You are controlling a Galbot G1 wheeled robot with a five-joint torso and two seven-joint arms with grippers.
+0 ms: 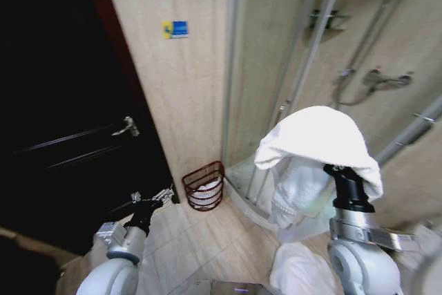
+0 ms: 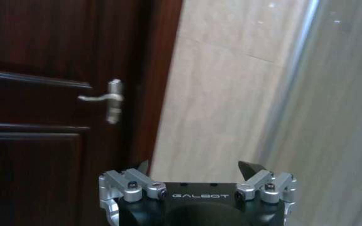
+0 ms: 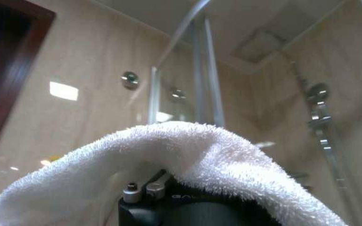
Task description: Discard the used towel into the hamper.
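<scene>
Your right gripper [image 1: 343,168]: towel [image 1: 319,139] draped over it, grip hidden. Left gripper [image 1: 160,197]: spread, empty. Hamper [image 1: 204,186]: far, between them.

Right hand [image 1: 336,168]: draped under the white towel [image 1: 319,144] in the head view, so we cannot tell how its fingers stand.
Right wrist view: the towel [image 3: 187,162] covers the upper right of the hand's black body; we see much of the rest and the metal joints at its left.
Left hand [image 2: 197,165]: cut off by the picture's lower edge in its wrist view; we see two dark fingertips [image 2: 251,167] set apart.
Hamper [image 1: 204,186]: pale contents show through the wire, too small for us to identify.
Door [image 1: 55,101]: mostly lost in shadow.
</scene>
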